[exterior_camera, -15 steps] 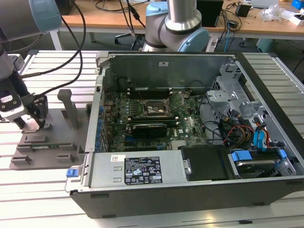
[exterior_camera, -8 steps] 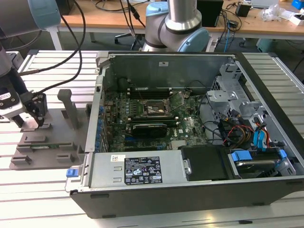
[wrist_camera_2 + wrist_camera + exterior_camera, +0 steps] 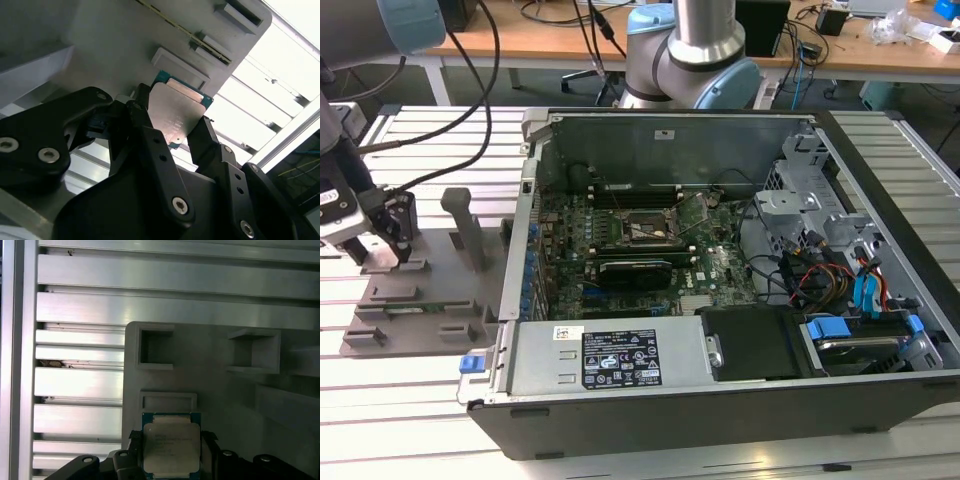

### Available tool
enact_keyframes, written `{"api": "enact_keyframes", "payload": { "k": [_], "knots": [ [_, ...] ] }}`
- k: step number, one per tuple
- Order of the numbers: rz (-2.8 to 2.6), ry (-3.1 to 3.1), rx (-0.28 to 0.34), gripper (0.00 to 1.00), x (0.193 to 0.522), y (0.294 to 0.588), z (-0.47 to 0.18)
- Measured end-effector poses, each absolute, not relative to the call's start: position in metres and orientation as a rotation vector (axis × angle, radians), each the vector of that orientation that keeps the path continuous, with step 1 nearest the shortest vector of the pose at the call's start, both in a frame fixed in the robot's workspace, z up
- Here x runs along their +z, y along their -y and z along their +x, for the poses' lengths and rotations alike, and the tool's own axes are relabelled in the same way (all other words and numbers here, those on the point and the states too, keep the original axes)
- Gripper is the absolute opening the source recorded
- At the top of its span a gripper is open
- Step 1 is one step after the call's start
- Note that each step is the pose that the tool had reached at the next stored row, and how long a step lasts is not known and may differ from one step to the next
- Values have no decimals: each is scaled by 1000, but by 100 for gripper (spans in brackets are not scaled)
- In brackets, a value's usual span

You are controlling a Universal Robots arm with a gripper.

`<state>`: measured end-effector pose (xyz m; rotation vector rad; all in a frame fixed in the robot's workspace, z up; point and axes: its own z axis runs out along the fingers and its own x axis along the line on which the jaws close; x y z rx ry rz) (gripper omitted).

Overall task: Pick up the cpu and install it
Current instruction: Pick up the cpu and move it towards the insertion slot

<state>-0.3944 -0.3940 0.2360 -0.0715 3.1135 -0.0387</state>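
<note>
- Two black fingers (image 3: 150,145) are pinching the cpu (image 3: 177,112) by opposite edges in the second wrist view, so the gripper (image 3: 172,120) is clamping narrow onto the chip.
- Silvery metal is facing the camera in the first wrist view, where the cpu (image 3: 171,442) is showing its top with a teal-green rim peeking out around it.
- The chip is sitting just beside a small raised rectangular frame (image 3: 167,400) on the grey fixture plate (image 3: 220,390). Whether it is touching the plate, I cannot tell.
- Over at the exterior view's left, the gripper (image 3: 390,240) is hanging above the grey fixture plate (image 3: 430,290), which is lying on the slatted aluminium table (image 3: 420,140).
- At the centre of the exterior view, the open computer case (image 3: 670,150) is lying on its side. The black socket frame (image 3: 645,230) on the green motherboard (image 3: 720,275) is sitting well apart from the gripper.
</note>
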Motion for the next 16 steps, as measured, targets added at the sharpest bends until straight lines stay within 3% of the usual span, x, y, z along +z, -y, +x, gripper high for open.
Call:
{"api": "enact_keyframes", "payload": {
  "k": [16],
  "knots": [
    [-72, -3113, -39, 55, 251, 394, -394]
  ]
}}
